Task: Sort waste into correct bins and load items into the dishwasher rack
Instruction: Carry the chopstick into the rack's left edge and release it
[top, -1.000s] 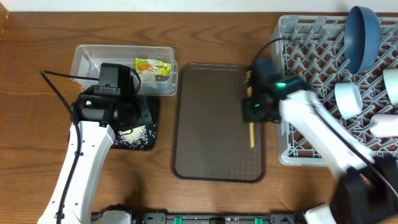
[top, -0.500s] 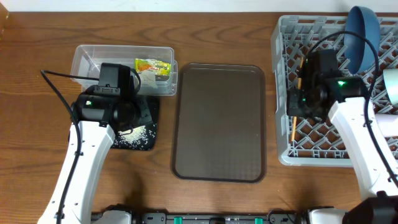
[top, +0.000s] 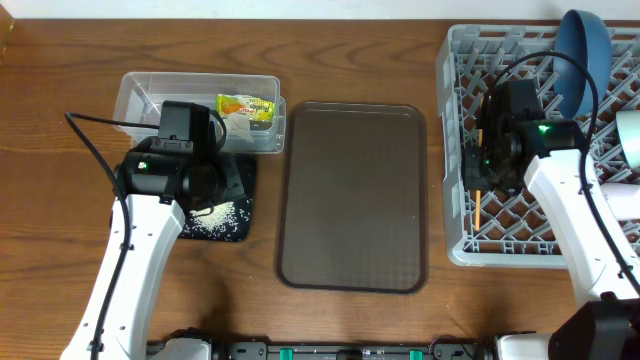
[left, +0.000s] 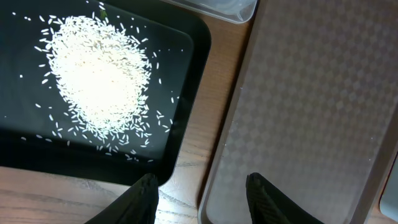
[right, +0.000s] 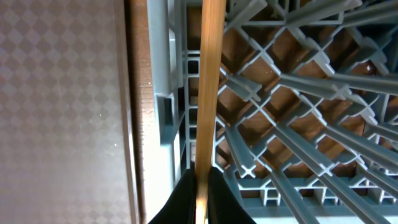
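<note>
My right gripper (right: 200, 180) is shut on the thin yellow stick (right: 209, 87) and holds it over the left edge of the grey dishwasher rack (top: 455, 150); the stick's tip shows below the arm in the overhead view (top: 478, 207). The dark blue bowl (top: 582, 48) and a pale bowl (top: 628, 140) stand in the rack. My left gripper (left: 199, 186) is open and empty, above the gap between the black tray (left: 186, 74) with the rice heap (left: 99, 74) and the brown tray (left: 311, 106). The snack wrapper (top: 246, 106) and white tissue (top: 236, 124) lie in the clear tub (top: 135, 90).
The brown serving tray (top: 352, 195) lies between the bins and the rack. The rack's left wall (right: 168, 81) runs next to the stick. A wall borders the table at the back.
My right arm carried the yellow stick from the brown tray's right side to the rack's left edge, then shifted slightly back left, turning the stick straighter. The left arm has not moved.
</note>
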